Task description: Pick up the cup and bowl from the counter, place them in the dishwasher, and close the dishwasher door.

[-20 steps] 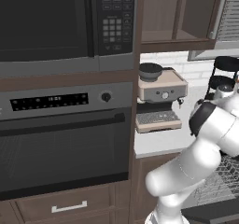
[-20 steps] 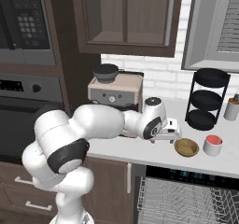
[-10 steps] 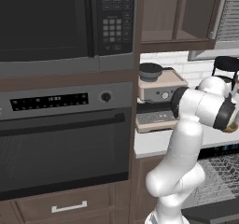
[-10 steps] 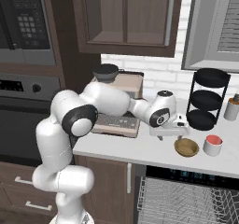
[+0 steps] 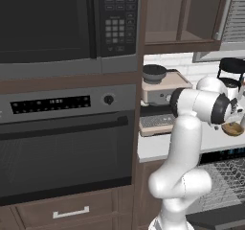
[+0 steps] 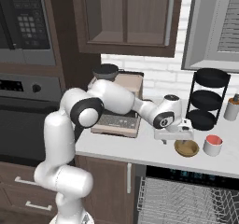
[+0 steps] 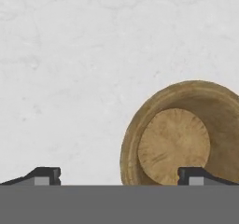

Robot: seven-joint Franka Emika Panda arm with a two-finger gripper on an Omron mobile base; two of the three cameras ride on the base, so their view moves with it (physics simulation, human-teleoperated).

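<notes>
In the hand view, the bowl (image 7: 179,136) is seen at lower right on the counter (image 7: 70,78), off-centre from the gripper (image 7: 119,175): one fingertip (image 7: 191,174) overlaps it, the other stands over bare counter. Jaws are spread wide, empty. The bowl is round, so no long axis is offered. A shift toward frame right is judged necessary.

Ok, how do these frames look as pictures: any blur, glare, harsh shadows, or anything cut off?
Hand view: sharp, flat light; the bowl is cut off at the right edge on the mottled counter, with no hard shadow. Right base view: crisp, even render, faint shadows under the bowl and cup. Left base view: the bowl is just inside the right edge.
</notes>
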